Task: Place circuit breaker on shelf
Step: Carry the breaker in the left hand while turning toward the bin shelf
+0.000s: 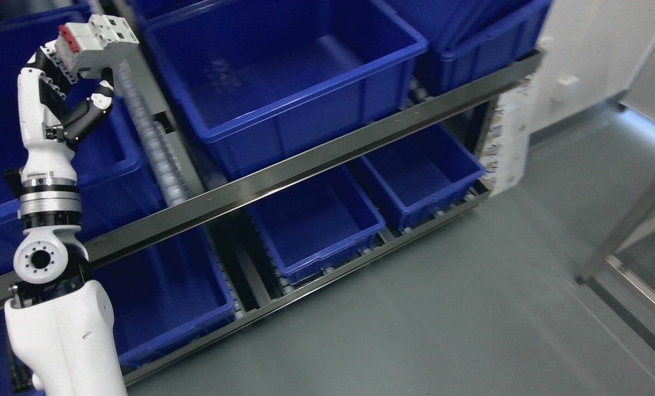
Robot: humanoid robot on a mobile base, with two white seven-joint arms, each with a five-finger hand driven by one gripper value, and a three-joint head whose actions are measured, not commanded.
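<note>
My left hand (80,71) is raised at the upper left, its arm coming up from the lower left. Its fingers are shut on a white circuit breaker (99,41) with a red end face. The breaker is held in the air above the left blue bin (113,181) on the upper shelf level, near the roller track (151,143) between that bin and the large blue bin (283,82). The right arm does not show.
The shelf rack has a metal front rail (316,165) running diagonally. Below it stand three more blue bins (316,225) (420,170) (162,297). More blue bins (470,38) stand at the top right. Grey floor (442,308) lies to the right, with a metal table leg (629,220).
</note>
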